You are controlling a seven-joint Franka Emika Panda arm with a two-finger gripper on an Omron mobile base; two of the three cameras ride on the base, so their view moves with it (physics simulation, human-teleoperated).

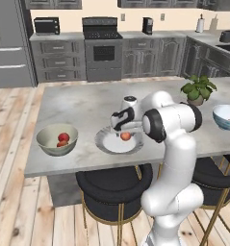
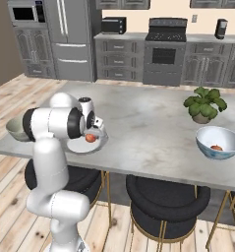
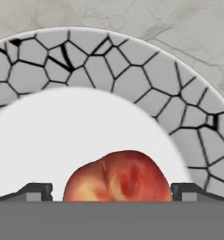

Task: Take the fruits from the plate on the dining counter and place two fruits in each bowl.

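The gripper (image 3: 111,190) is hanging low over the plate (image 3: 132,75) with its two fingers (image 3: 36,191) open, one on each side of a red fruit (image 3: 118,177). The fruit is sitting on the plate on the table (image 1: 78,103). Two fruits (image 1: 63,139) are lying in the beige bowl (image 1: 57,140), and one fruit (image 2: 216,147) is lying in the blue bowl (image 2: 219,142).

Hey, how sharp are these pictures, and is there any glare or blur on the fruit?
Hand view: the round red-orange fruit is close and soft-edged on the cracked-pattern white plate, without glare. Left base view: even, flat lighting, faint shadow under the tool. Right base view: coarse, the fruit a small blob.
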